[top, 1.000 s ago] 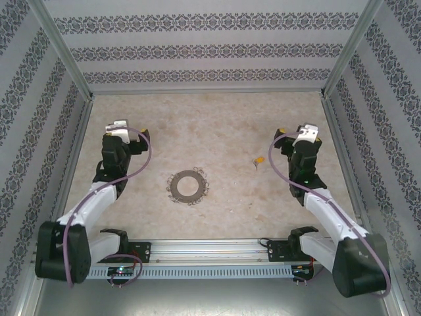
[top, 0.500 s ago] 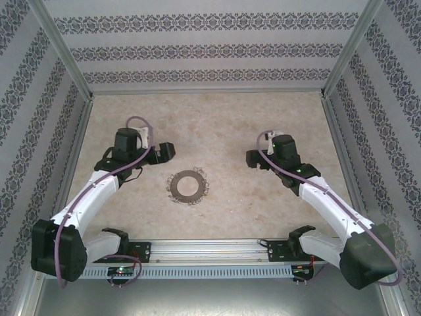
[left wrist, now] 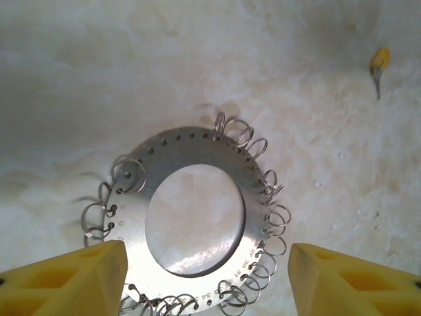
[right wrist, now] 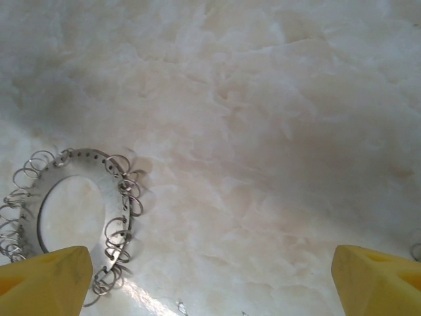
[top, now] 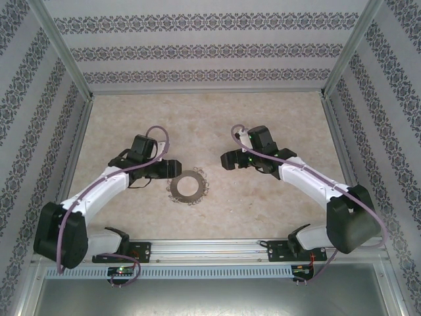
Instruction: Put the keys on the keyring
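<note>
The keyring (top: 199, 187) lies flat on the table (top: 210, 118), a little below the middle of the overhead frame. The left gripper (top: 172, 168) hangs at the ring's upper left edge with its jaws apart. In its wrist view the yellow fingers (left wrist: 66, 276) sit in the bottom corners, the ring between them and nothing clamped. The key (left wrist: 378, 62) lies at the upper right there, well apart from the ring. The right gripper (top: 227, 160), up and right of the ring, is spread wide and empty.

The keyring (right wrist: 82, 161) lies flat on the pale desk (right wrist: 263, 131) at lower left; the right gripper (right wrist: 210, 284) has its jaws wide apart.
</note>
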Robot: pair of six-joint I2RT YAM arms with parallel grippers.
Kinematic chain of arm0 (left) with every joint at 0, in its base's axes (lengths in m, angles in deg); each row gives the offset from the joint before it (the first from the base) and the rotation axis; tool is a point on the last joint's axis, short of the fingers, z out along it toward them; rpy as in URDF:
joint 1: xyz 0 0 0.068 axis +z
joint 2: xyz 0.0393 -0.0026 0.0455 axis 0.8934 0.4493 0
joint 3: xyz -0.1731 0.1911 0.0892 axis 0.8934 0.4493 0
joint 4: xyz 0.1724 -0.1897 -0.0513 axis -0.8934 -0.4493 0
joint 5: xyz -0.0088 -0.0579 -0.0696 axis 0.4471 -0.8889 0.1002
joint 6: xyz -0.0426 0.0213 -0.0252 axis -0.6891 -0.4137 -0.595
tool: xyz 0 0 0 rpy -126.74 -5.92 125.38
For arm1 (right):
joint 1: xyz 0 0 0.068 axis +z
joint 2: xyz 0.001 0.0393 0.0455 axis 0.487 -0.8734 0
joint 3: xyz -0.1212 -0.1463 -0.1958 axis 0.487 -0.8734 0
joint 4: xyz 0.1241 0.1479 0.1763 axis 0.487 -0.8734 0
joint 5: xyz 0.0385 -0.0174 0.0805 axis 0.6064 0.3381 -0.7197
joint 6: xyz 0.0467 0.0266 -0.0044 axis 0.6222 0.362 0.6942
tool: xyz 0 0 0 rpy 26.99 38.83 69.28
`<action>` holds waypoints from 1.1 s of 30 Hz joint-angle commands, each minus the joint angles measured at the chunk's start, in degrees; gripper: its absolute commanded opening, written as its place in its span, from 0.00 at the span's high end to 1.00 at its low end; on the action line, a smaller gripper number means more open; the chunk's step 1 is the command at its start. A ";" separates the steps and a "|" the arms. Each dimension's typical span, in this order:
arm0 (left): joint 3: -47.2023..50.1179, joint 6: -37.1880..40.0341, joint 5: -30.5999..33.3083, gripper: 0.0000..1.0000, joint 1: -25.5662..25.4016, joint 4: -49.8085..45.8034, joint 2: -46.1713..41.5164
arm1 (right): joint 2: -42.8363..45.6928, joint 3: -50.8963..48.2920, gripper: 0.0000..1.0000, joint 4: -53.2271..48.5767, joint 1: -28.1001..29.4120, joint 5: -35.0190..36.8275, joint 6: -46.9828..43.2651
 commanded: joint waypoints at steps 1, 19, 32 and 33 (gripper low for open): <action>-3.58 2.49 -0.93 0.37 -2.14 1.74 4.12 | -1.00 -1.67 0.07 3.91 -0.04 -3.58 1.84; -16.32 11.41 5.75 0.58 -11.10 -1.35 21.32 | 0.07 -9.11 0.06 8.78 -1.10 -4.62 4.45; -21.68 13.82 9.41 0.69 -12.94 -4.49 27.51 | 1.42 -11.86 0.04 10.95 -4.17 -5.97 5.96; -21.83 13.93 10.47 0.70 -12.95 -4.72 27.41 | 1.33 -11.85 0.03 11.05 -4.30 -6.16 6.02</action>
